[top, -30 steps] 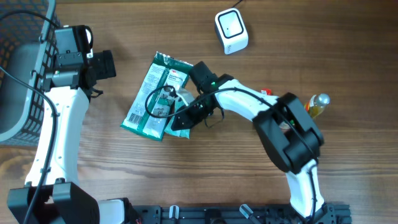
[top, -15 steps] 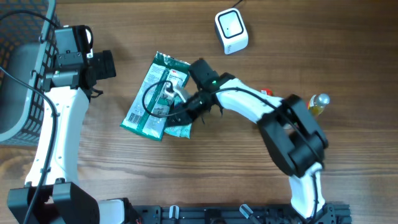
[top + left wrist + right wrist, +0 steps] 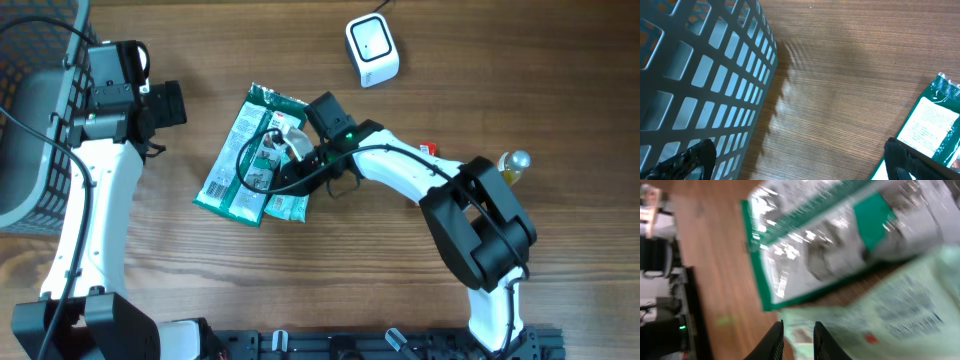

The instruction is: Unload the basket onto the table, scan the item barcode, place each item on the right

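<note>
A flat green-and-white foil packet (image 3: 245, 150) lies left of centre on the brown wooden table (image 3: 380, 280). Its long axis slants from upper right to lower left, with the barcode end at the lower left. The right gripper (image 3: 796, 339) hangs over the packet's right edge with its jaws narrow, and the blurred view doesn't show whether they pinch anything. The left gripper (image 3: 797, 156) gapes wide and empty beside a grey mesh basket (image 3: 40, 110).

Blurred packet (image 3: 900, 310), basket (image 3: 25, 110) cut off
</note>
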{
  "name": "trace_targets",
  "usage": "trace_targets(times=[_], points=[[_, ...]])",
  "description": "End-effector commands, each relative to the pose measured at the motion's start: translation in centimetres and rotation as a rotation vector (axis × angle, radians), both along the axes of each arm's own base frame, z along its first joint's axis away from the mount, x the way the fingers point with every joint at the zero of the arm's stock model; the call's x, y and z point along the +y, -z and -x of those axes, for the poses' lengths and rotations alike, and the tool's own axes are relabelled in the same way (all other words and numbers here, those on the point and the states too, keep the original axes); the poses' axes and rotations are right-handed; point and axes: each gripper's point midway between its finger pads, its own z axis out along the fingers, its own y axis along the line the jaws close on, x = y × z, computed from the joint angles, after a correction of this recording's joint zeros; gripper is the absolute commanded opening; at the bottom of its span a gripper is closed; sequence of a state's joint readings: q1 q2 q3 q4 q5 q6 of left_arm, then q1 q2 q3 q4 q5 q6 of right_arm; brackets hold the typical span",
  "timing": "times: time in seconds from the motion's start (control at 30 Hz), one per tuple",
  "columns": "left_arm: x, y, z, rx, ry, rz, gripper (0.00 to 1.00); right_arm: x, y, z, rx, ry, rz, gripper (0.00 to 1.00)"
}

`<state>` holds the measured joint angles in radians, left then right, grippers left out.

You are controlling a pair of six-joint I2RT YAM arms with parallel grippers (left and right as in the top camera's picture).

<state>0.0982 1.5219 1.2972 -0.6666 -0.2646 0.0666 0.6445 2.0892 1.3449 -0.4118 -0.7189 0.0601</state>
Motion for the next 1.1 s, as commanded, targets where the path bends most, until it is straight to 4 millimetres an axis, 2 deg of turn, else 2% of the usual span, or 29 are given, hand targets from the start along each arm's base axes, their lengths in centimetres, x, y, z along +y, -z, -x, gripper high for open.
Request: trace_targets(times=[0.0,0.23,0.3,1.07], points=[[0.05,-0.2,-0.07,-0.004,0.004,-0.007,1.0,-1.0,2.02,-0.75,-0.017,0.052,0.083,0.21],[0.05,-0.2,-0.07,-0.004,0.004,-0.007,1.0,-0.98,2.01,-0.77,-0.017,0.052,0.082,0.22],[0.05,-0.2,-0.07,-0.004,0.004,-0.007,1.0,-1.01,2.03,-0.73,-0.016,0.052,0.084,0.27],[0.04,-0.2,-0.07,-0.004,0.005,-0.007,1.0,-0.86,1.89,-0.95,-0.008,0.072,0.078,0.28]])
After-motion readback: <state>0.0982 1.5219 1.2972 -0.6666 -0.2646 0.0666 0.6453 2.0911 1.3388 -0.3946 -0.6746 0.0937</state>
